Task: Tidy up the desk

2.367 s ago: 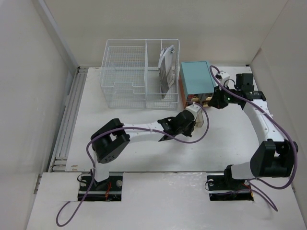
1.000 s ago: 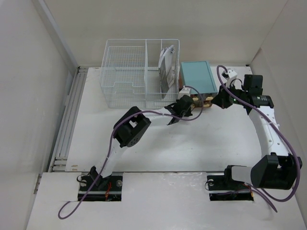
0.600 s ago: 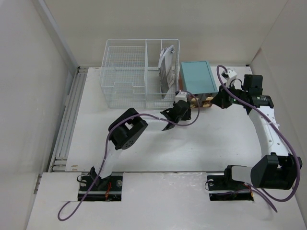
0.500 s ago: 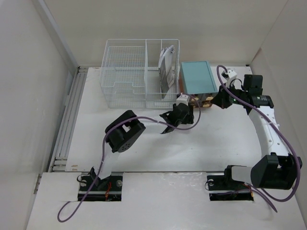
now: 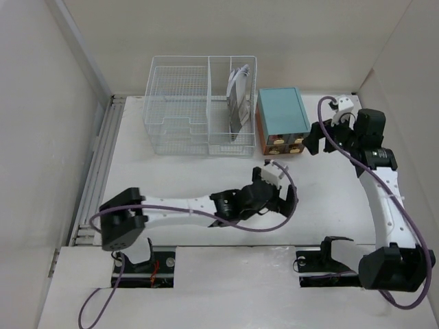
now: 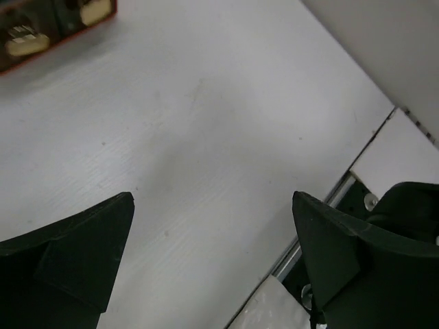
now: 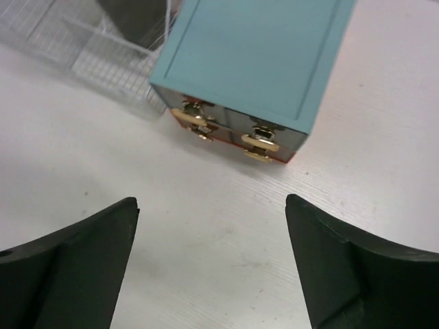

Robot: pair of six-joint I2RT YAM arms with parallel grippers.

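Nothing loose shows on the white table (image 5: pixel 171 175), which spans wall to wall, so parking seems next: lift each arm before swinging, clear of the wire basket (image 5: pixel 180 110) at 11 o'clock and the teal drawer box (image 5: pixel 281 113) at 1 o'clock. The left arm (image 5: pixel 185 203) lies low toward 6 o'clock, left jaws apart, empty; the right arm (image 5: pixel 386 199) stands at 3 o'clock, right jaws apart, empty, facing the box.

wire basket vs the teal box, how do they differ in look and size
The wire basket is see-through white mesh; the teal box is solid with front drawers. The wire basket is wider than the teal box. Both stand at the far edge of the desk.
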